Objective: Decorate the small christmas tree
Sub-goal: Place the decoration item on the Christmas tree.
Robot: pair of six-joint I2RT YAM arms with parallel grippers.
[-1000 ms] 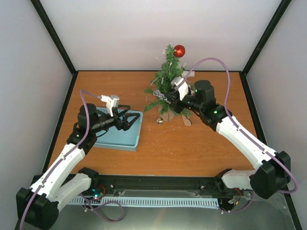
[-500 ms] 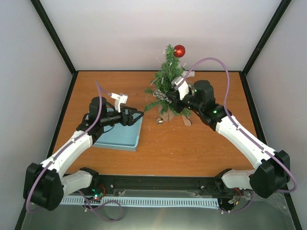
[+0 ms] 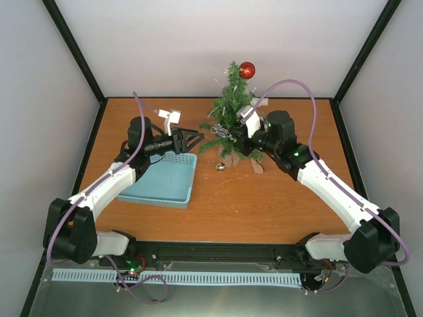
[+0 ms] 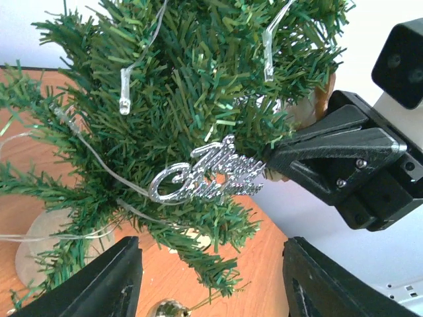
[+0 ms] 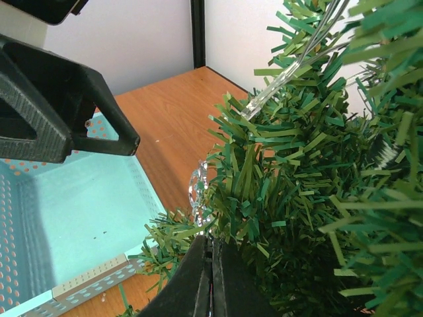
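**A:** On the orange-brown wooden tabletop [image 3: 264,198], what do you count?

**B:** One small christmas tree [image 3: 228,105], dark green and bristly, stands upright at the middle of the far edge. One shiny red ball [image 3: 246,70] sits beside its tip. One silver glitter script ornament [image 4: 208,175] lies among the lower branches on the tree's left side. One small gold bell [image 3: 219,167] lies on the tabletop just in front of the tree's base. One light blue perforated plastic tray [image 3: 162,178] sits to the left, apart from the tree.

**A:** Any lights?

**B:** Two clear bulbs [image 4: 124,99] on thin clear wire show in the left wrist view.

**A:** And the grippers?

**B:** Two. The right gripper [image 5: 211,251] reaches into the branches from the right. Its fingers are pressed together, pinching the end of the silver ornament.

**A:** The other one?

**B:** The left gripper [image 3: 195,137] hovers near the tray's far right corner, pointing at the tree. Its jaws are moderately apart, with nothing between them, and they touch nothing.
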